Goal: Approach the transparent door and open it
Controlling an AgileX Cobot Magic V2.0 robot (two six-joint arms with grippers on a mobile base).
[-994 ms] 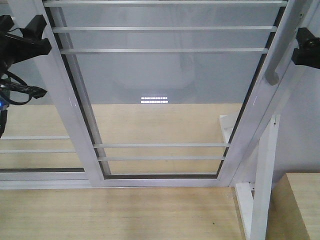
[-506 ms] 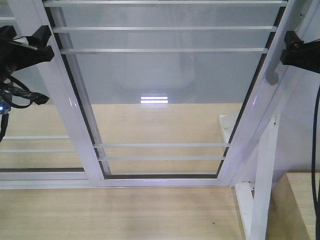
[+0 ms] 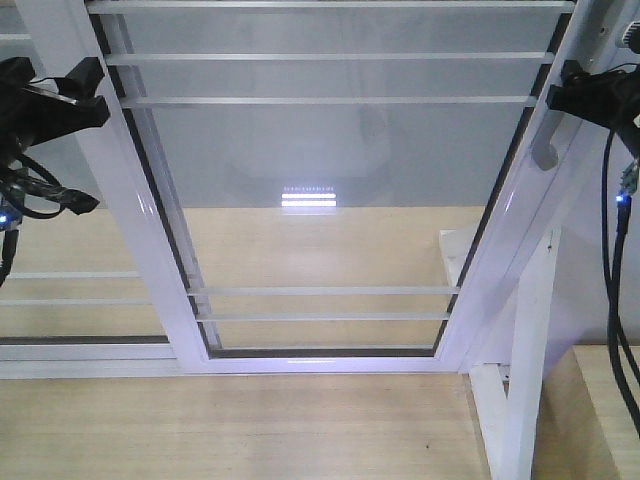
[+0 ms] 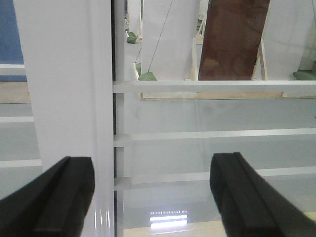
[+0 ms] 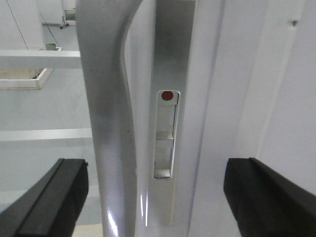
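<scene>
Door fills front view, handle on right stile. Only right wrist view shows red-dot latch beside handle, both between spread-open fingers of right gripper. Left gripper likewise agape, facing left stile and glass.

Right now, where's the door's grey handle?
In the front view the grey handle runs down the transparent door's right stile, upper right. The right wrist view shows it between the open right tool's fingers, beside a latch.
</scene>
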